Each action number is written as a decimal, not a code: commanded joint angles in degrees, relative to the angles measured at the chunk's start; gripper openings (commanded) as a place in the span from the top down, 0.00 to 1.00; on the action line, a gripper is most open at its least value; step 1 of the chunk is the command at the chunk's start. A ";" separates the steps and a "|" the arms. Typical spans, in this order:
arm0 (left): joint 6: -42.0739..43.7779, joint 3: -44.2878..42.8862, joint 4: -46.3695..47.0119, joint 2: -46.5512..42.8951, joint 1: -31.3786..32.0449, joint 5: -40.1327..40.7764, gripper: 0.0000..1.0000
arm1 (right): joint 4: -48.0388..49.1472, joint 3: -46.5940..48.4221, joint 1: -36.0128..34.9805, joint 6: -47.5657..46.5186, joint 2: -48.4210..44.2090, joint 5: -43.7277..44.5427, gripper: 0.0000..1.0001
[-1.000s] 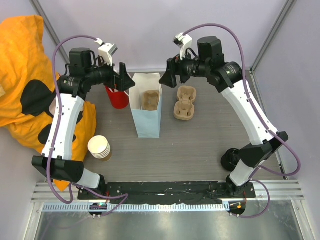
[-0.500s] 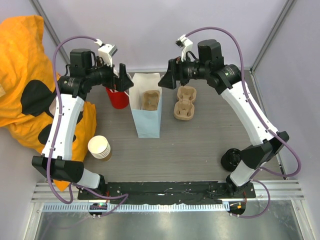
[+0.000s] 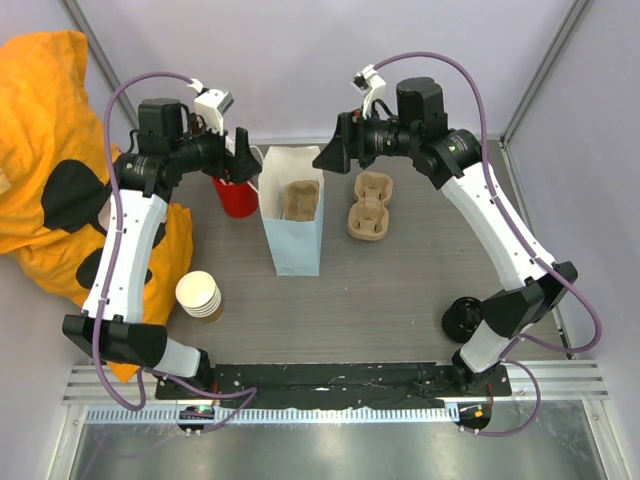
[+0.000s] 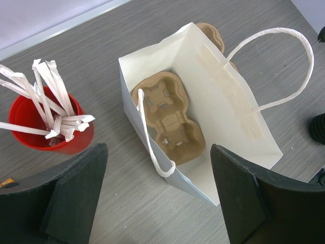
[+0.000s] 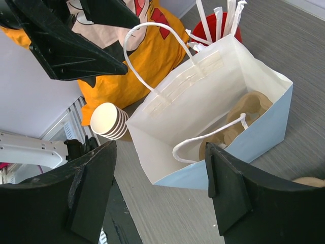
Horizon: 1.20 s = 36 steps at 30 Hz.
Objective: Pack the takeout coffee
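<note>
The pale blue paper bag (image 3: 296, 238) stands open mid-table with a brown pulp cup carrier (image 3: 300, 200) inside. My left gripper (image 3: 243, 155) hovers open and empty above the bag's left rim. My right gripper (image 3: 335, 155) hovers open and empty above its right rim. The left wrist view shows the bag (image 4: 218, 101) and carrier (image 4: 167, 117) between the open fingers (image 4: 76, 195). The right wrist view shows the bag (image 5: 203, 101) too. No tan cup with a black lid is plainly visible. A round black thing (image 3: 462, 316) sits by the right arm's base; I cannot tell whether it is a lidded cup.
A second pulp carrier (image 3: 368, 207) lies right of the bag. A red cup of wrapped straws (image 3: 233, 192) stands left of it. A stack of lidless paper cups (image 3: 199, 295) stands front left. An orange cloth (image 3: 50, 150) fills the far left.
Both grippers have barely moved. The bag and carriers have not moved.
</note>
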<state>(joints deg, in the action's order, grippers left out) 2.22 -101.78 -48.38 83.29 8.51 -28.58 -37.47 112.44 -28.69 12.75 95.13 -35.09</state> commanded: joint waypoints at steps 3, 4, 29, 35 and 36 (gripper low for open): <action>0.86 -0.53 0.30 -1.64 0.19 -0.16 0.25 | 3.98 -0.64 0.30 1.84 0.05 -0.68 0.26; 0.68 -0.61 0.22 -1.46 0.19 -0.16 0.26 | 4.16 -0.99 0.21 2.10 0.05 -0.68 0.26; -1.25 -0.17 2.24 0.56 0.19 -0.34 0.47 | 9.52 -3.20 0.21 6.85 2.60 0.29 0.43; -1.69 -0.70 2.59 1.44 0.19 -0.60 0.58 | 10.40 -1.96 0.21 6.85 3.74 1.60 0.63; -1.78 -0.70 2.68 1.70 0.19 -0.60 0.60 | 10.49 -1.96 0.21 6.85 3.83 1.78 0.70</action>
<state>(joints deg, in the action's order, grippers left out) 1.39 -101.75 -48.40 84.53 8.51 -28.51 -30.55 107.59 -28.64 19.22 99.07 -34.59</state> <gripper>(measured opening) 0.431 0.390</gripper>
